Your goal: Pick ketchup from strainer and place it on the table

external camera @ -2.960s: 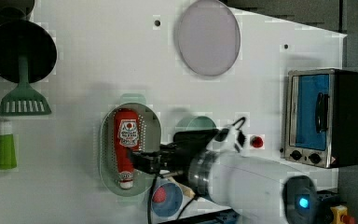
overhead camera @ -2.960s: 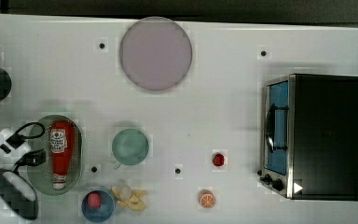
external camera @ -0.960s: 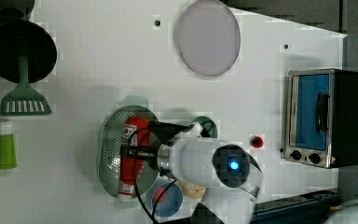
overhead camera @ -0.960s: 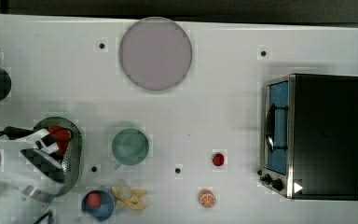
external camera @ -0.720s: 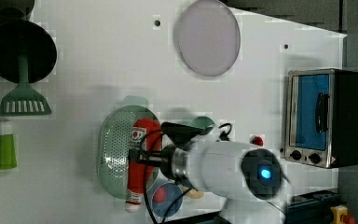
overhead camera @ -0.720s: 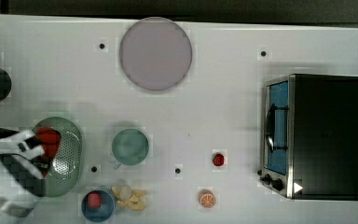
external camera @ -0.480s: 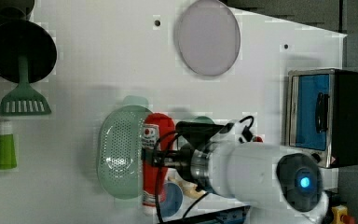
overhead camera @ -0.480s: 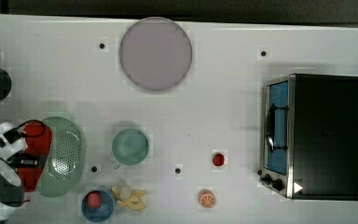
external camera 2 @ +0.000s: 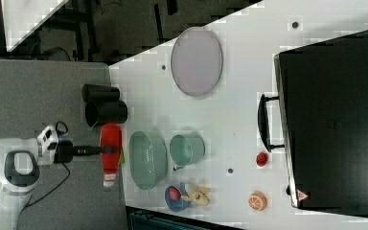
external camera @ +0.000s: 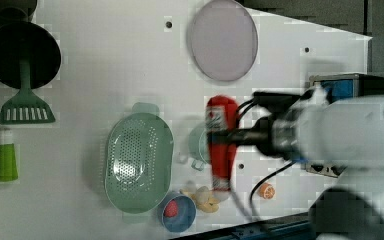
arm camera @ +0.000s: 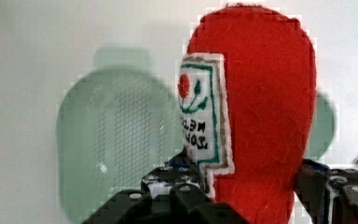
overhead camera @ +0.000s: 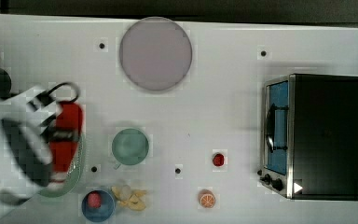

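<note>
- The ketchup (external camera: pixel 222 145) is now out of the strainer (external camera: pixel 138 161): three seconds ago it lay inside the basket, and now the basket sits empty on the table (external camera: pixel 105 65).
- The gripper (arm camera: pixel 251 196) is pinching the bottle across its body, one finger on either side; in the right view the bottle hangs clear above the tabletop at the end of the outstretched gripper.
- Over the last second the bottle has travelled sideways off the strainer. In the left view it now appears past the strainer's right rim, in front of the green cup (external camera: pixel 196 145); in the top view it overlaps the strainer's right side, so its exact spot over the table is hard to fix.
- The pick looks done. What remains is carrying it further from the strainer, lowering, and letting go.
</note>
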